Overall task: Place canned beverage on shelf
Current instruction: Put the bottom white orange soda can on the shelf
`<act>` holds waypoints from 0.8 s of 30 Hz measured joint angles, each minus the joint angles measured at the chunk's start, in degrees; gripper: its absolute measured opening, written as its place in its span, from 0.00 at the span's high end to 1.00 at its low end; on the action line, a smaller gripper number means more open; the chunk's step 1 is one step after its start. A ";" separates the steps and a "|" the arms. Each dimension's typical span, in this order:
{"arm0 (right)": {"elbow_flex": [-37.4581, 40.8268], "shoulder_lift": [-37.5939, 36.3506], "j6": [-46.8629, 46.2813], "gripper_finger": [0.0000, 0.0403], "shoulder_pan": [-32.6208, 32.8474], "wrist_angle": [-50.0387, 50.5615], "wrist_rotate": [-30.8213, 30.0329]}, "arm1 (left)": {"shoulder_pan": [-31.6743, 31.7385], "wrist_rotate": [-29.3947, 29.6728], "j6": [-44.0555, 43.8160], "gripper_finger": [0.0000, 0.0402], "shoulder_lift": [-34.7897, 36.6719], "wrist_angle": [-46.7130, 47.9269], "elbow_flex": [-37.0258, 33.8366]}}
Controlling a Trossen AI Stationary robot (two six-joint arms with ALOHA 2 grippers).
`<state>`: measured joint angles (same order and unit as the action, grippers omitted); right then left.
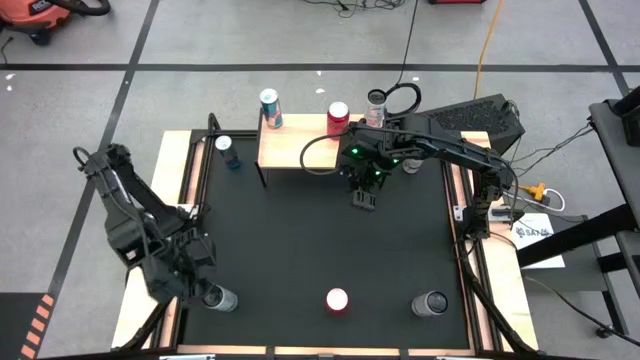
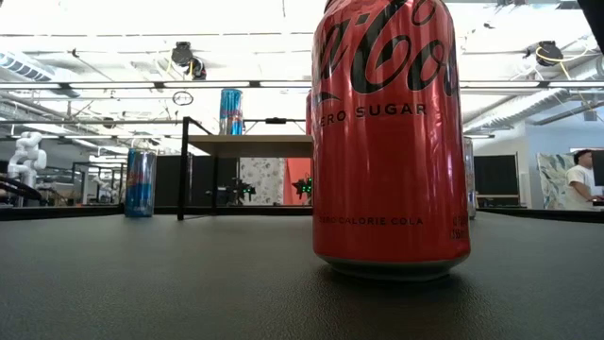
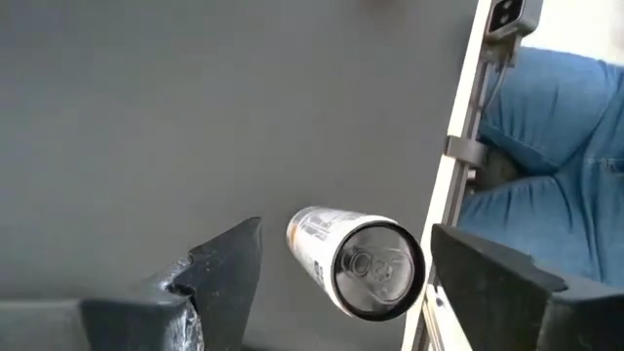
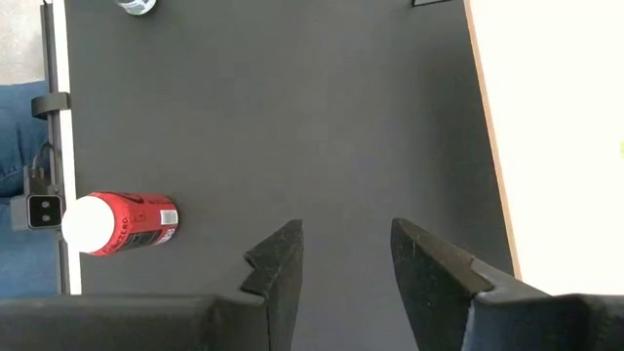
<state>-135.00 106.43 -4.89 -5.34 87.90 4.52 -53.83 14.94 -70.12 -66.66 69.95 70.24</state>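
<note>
While the left gripper (image 1: 205, 290) sits low at the near-left corner of the black table mat (image 1: 300, 240), its fingers (image 3: 224, 273) stand wide apart on either side of a silver can (image 3: 356, 263), which stands upright on the mat between them; whether they touch it cannot be told. The right gripper (image 1: 364, 200) hangs over the mat just in front of the shelf (image 1: 295, 145), its fingers partly apart and holding nothing (only bare mat shows between them in the right wrist view). On the light-wood shelf stand three cans: a blue-and-white can (image 1: 270, 108) at its left end, a red can (image 1: 338, 117) near the middle and a silver-topped can (image 1: 376, 108) to the right, partly hidden by the right arm. A blue can (image 1: 229, 152) stands on the mat just beside the shelf's left side. Along the near edge stand a Coca-Cola Zero Sugar can (image 2: 387, 137) in the middle and a grey can (image 1: 431, 304) to its right.
</note>
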 joint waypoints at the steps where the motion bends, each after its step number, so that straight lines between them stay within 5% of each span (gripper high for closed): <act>1: 0.00 0.00 0.00 0.64 -0.01 -0.05 0.02 | -1.11 1.01 -1.04 0.25 -0.28 -0.02 0.00; 11: 0.01 0.00 0.00 0.64 0.00 -2.55 0.01 | -3.04 4.42 -5.80 0.25 -4.19 -2.14 -1.20; 24: 0.00 -0.02 -0.56 0.64 -0.02 -2.64 0.02 | 1.89 -4.90 -6.08 0.25 -4.26 -2.20 -1.23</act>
<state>-135.00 106.41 -5.45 -5.36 85.26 4.54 -51.94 10.04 -76.20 -70.91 67.75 69.00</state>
